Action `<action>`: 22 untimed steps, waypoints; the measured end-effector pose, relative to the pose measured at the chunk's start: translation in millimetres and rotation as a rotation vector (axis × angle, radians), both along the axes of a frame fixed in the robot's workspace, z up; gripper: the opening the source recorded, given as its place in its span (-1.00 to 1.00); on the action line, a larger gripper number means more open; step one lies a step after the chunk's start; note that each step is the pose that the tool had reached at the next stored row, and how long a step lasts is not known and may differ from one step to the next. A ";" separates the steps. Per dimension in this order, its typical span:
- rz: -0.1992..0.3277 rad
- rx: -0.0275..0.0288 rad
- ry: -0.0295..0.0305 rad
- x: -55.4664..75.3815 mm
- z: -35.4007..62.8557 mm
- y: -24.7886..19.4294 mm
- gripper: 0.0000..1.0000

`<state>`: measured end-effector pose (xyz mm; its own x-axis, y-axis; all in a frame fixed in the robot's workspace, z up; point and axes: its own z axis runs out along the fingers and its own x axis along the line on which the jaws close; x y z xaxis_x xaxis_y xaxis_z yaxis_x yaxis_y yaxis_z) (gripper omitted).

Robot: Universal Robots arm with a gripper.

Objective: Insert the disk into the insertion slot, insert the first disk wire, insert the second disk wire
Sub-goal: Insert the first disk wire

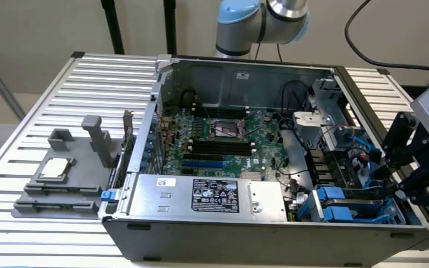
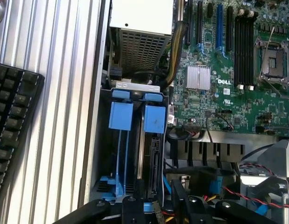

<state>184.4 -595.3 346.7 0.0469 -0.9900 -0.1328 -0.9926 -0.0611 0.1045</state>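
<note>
—Exterior view first: what do we see there?
—We see an open computer case lying on a ribbed metal table. The black gripper hangs at the exterior view's right, over the corner of the case where the blue parts of the insertion slot are. The grey power supply lies along the wall nearest the camera, and the motherboard is in the middle.
—And on the table beside the case?
—A grey holder with a small square chip on it, at the exterior view's left, well apart from the gripper.
—Now the wrist view. Where is the disk?
—We find the disk standing on its edge inside the insertion slot, between the blue rails, with its connector side turned to the camera. Its blue tab points toward the power supply.
—Do we see a wire in the connector?
—We cannot tell; some wires lie near the end of the disk, but the gripper's dark fingers cover that part.
—How is the claw?
—The gripper is part open, one finger on each side of the disk's end, and we see nothing held between them. Whether a finger touches the disk, we cannot tell. A black keyboard lies on the table outside the case wall.
</note>
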 end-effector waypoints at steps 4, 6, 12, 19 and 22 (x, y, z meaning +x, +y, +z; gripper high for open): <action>0.014 0.0039 0.0000 1.6 -1.3 -0.1 -0.26; 0.030 0.0076 0.0000 1.9 -1.6 -0.1 -0.26; 0.077 0.0220 -0.0008 3.4 -2.1 -0.1 -0.26; 0.112 0.0462 -0.0105 4.3 -3.5 -0.1 -0.26; 0.126 0.0562 -0.0145 4.5 -4.7 -0.1 -0.30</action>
